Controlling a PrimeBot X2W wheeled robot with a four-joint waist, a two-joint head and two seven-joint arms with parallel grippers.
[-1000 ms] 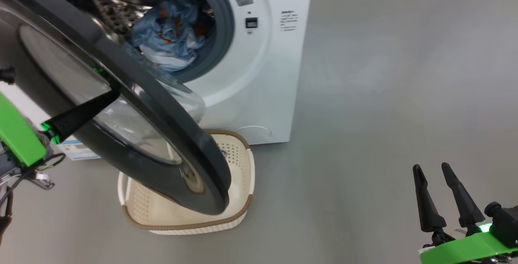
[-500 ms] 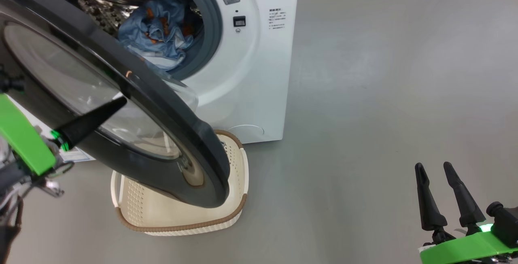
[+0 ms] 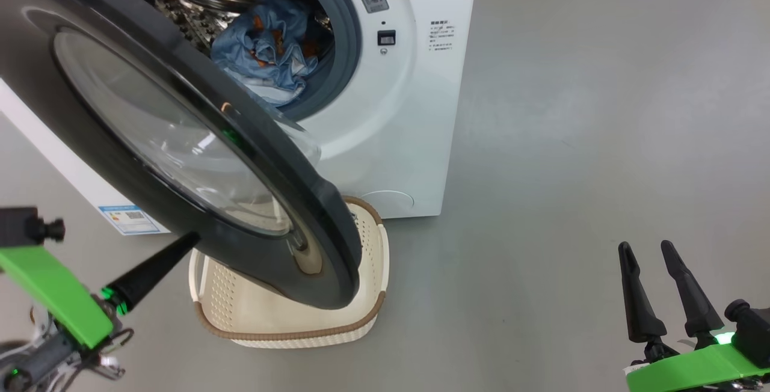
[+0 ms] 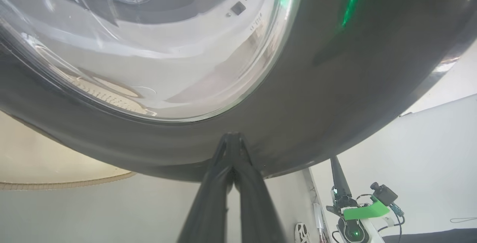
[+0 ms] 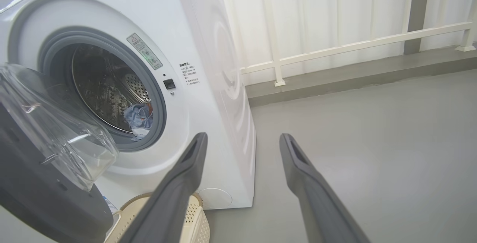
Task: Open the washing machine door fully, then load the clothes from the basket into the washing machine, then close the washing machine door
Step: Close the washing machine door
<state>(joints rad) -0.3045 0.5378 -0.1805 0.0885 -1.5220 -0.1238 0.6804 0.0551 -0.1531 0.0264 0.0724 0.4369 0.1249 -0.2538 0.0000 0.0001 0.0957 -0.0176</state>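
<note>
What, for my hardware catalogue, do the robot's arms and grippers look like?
The left gripper and right gripper each have two long, tapering matte-black fingers on a green bracket, with a green light at the base. Thin dark cables loop near the left wrist.

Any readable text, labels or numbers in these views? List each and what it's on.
No text is legible.
Grey sticker on the washing machine, beside the opening: a warning triangle, words too small to read.
Printed lines on its white front: too small.
Blue-edged label at its lower corner: blurred.
</note>
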